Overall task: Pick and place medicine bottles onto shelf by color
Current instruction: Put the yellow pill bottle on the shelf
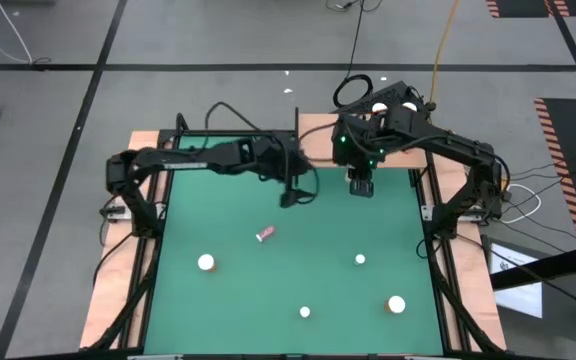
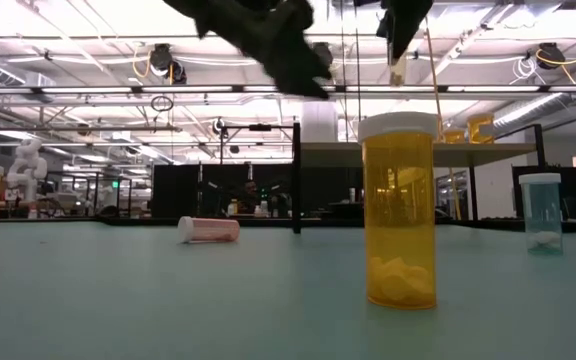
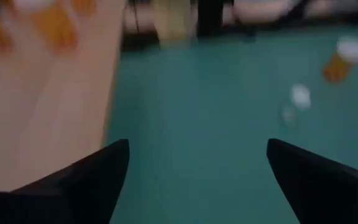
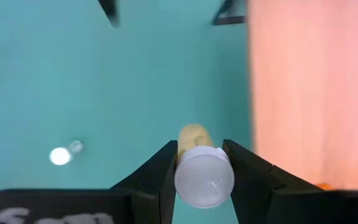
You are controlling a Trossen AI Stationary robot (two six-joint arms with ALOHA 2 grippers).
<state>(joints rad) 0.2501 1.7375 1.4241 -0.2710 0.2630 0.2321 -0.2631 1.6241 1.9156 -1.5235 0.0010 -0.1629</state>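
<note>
Right wrist view: right tool clamped on a pale yellow bottle just below its cap, beside the shelf. Light, rigid, slick plastic; best gripped across the body. Left tool wide open, empty, above the table.

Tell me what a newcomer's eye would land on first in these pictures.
First, the right pincer, shut on a pale yellow white-capped bottle, held over the green mat near the wooden shelf at the far edge. Next, the big orange bottle standing upright close in the low view, with a bottle lying on its side behind. The left pincer hangs open, empty, mid-mat.
</note>
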